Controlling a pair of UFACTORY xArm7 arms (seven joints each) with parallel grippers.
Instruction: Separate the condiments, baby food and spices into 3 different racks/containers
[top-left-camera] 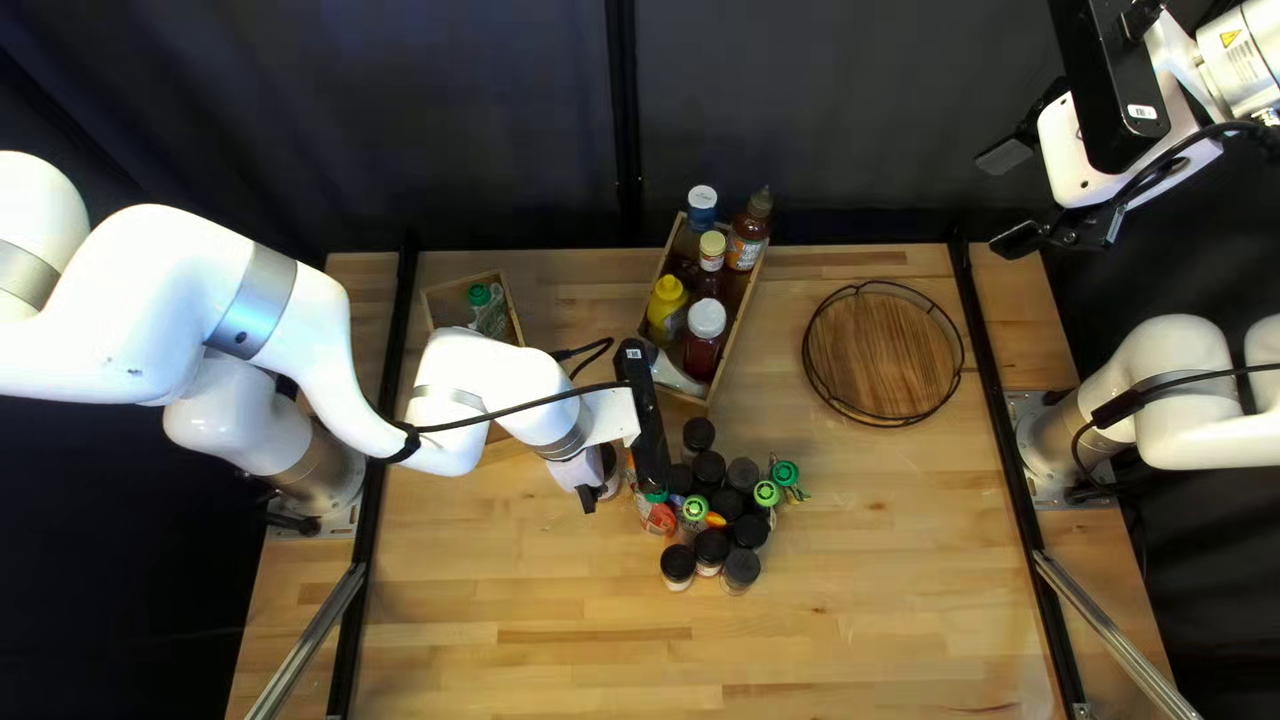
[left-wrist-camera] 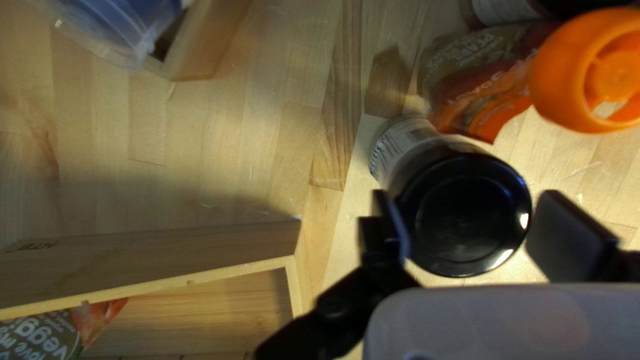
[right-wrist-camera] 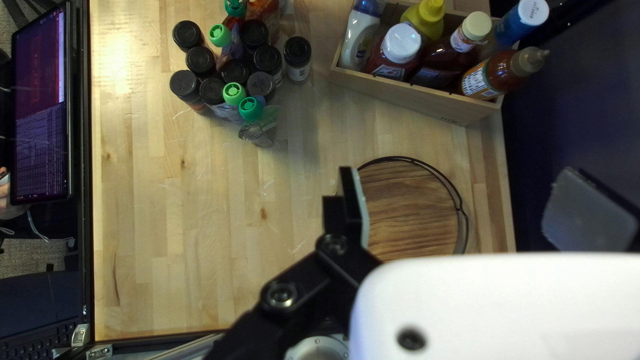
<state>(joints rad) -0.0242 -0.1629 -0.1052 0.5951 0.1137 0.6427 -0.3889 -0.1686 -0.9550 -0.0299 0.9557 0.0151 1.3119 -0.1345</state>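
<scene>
Left hand point(left-wrist-camera: 467, 230) grips a black-lidded jar point(left-wrist-camera: 470, 217), fingers parted its width, at the cluster's point(top-left-camera: 708, 470) ten o'clock, presumably to clear neighbours before the round rack point(top-left-camera: 883, 354) at two o'clock; right hand point(right-wrist-camera: 459, 205) gapes empty.

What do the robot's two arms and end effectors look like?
The left arm is glossy white with rounded joints, silver-grey bands and a black cable outside. The right arm is also white with a black cable, plus a small yellow triangular marking. The left end effector is black; the right end effector has black links and flat greyish pads.
</scene>
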